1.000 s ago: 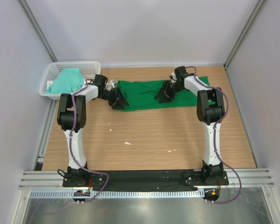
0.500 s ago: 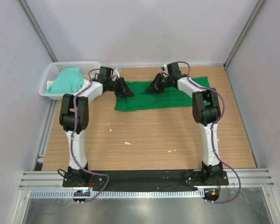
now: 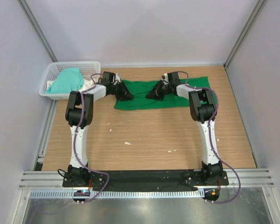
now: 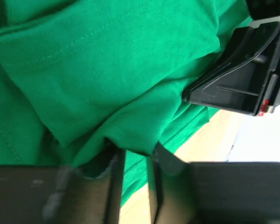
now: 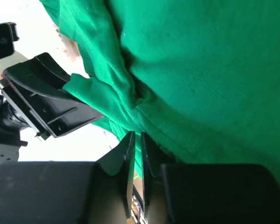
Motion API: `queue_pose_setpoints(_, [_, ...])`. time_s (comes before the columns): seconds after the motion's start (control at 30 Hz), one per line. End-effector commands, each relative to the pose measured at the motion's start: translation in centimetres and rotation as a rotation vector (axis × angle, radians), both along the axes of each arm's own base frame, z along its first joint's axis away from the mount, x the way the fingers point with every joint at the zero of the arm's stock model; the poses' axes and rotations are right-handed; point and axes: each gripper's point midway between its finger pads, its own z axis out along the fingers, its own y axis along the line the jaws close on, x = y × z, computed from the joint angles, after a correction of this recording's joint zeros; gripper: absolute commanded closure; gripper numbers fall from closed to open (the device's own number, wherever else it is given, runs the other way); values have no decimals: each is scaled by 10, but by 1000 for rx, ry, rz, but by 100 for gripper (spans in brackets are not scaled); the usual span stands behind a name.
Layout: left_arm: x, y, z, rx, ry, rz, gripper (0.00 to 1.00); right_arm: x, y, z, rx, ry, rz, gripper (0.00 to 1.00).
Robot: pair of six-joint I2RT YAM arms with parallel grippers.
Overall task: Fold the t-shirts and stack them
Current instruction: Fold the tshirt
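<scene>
Top view: green t-shirt (image 3: 186, 95) lay flat on the table (image 3: 154, 135) along the 12 o'clock side, long axis running 9 to 3 o'clock. Both arms reached out over it.

Left pincer (image 3: 124, 93) sat at the shirt's 9 o'clock end, just inside the edge. Right pincer (image 3: 154, 93) sat near the shirt's middle, a little toward 9 o'clock of centre. The two pincers faced each other, near but apart, with a strip of green cloth between them.

Left wrist view: fingertips (image 4: 115, 186) were almost together, with a fold of green cloth pinched in the narrow gap. The cloth bunched and creased toward the tips. Bare table showed at 5 o'clock below the hem. The right pincer's black body was visible at 2 o'clock, resting against the cloth.

Right wrist view: fingertips (image 5: 129, 158) were closed down to a thin slit, and a ridge of green cloth ran right into the tips. It read as clamped on that fold, though the contact itself was partly hidden. The left pincer's body showed at 9 o'clock, with cloth draped on it.

Mint-teal t-shirt (image 3: 67, 80) lay crumpled in the white basket (image 3: 91, 65) at the table's 10 o'clock corner, well apart from the right pincer and near the left arm's wrist.
</scene>
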Motion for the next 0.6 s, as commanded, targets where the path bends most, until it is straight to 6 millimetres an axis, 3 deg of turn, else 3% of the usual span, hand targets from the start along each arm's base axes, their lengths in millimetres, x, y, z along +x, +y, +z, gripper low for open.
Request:
queue_pose_setpoints(0.0, [12,18,10,128,-87,25,72,16,-6,23,-27,-90,32,82])
queue_pose_setpoints(0.03, [8,22,15,162,-102,19,68,20,-7,40,-46,-125,40,77])
queue_pose_setpoints(0.07, [5,26,24,205,-127,11,65,12,-14,43,-92,-71,46,74])
queue_pose_setpoints(0.1, [3,26,50,207,-176,11,64,26,-20,64,-153,-163,38,67])
queue_pose_setpoints(0.17, [-6,27,71,217,-208,19,60,29,-34,94,-202,-189,4,59])
queue_pose_setpoints(0.2, [-11,24,99,211,-260,19,60,34,-40,107,-221,-221,-17,50])
queue_pose_setpoints(0.27, [-19,22,114,222,-281,23,59,45,-66,123,-304,-264,-94,40])
queue_pose_setpoints(0.3, [-24,17,123,232,-296,23,58,49,-80,125,-351,-273,-127,23])
queue_pose_setpoints(0.33, [-28,16,139,226,-325,27,56,53,-103,120,-445,-280,-156,16])
queue_pose_setpoints(0.4, [-38,5,151,197,-335,5,55,58,-122,125,-550,-329,-165,1])
queue_pose_setpoints(0.53, [-61,-6,177,158,-375,-18,53,56,-154,118,-836,-519,6,0])
queue_pose_setpoints(0.57, [-70,-8,170,157,-362,-30,53,53,-162,109,-906,-535,44,0])
